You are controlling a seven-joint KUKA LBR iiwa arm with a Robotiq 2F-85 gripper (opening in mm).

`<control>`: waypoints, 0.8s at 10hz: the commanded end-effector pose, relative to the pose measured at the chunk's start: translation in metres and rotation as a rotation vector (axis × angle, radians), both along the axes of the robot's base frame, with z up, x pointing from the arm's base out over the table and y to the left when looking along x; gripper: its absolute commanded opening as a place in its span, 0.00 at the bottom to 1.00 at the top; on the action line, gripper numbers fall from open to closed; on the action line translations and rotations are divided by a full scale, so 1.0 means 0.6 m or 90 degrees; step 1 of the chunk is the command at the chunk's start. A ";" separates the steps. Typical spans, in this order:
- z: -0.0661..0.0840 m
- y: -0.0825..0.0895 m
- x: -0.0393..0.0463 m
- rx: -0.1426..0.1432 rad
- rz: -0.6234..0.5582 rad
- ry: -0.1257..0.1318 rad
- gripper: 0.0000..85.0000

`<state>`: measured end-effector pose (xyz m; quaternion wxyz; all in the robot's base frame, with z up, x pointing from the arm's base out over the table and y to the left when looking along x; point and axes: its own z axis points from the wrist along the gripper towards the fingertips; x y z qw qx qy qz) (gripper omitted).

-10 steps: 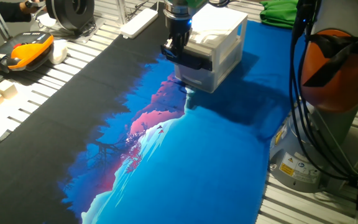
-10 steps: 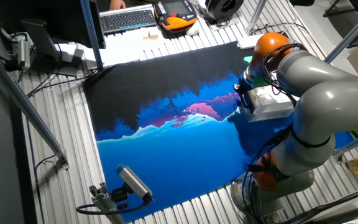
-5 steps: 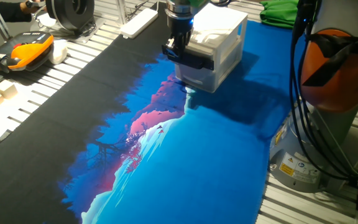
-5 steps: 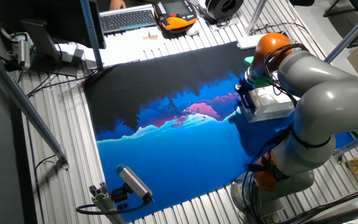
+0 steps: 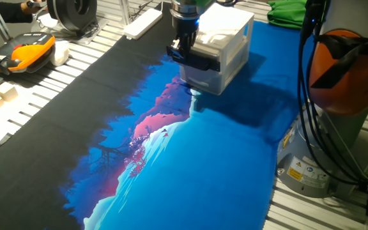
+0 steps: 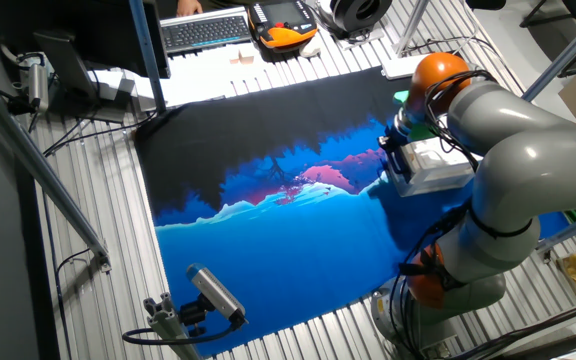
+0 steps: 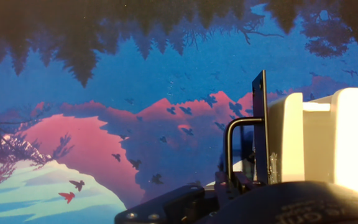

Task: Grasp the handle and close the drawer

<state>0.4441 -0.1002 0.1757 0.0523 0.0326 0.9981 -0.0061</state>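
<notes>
Gripper (image 5: pixel 183 50) sat at handle (image 5: pixel 199 61) of drawer (image 5: pixel 204 67), fingers nearly closed, prob. on the handle; drawer prob. light, stiff plastic, best gripped mid-bar.

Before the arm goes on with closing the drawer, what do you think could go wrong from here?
1. The hand sits at one end of the handle, not its middle; an off-centre push might skew the drawer so it jams.
2. The small white cabinet stands loose on the printed mat; it may slide back rather than let the drawer close.
3. The hand view does not show the fingers clamping the handle, so the grip could slip.
</notes>
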 end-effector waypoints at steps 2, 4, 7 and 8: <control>0.002 -0.004 -0.001 0.003 0.003 0.001 0.00; 0.002 -0.006 -0.001 0.005 -0.007 0.002 0.00; 0.001 -0.009 -0.004 0.006 -0.037 0.003 0.00; 0.002 -0.011 -0.006 0.005 -0.041 0.004 0.00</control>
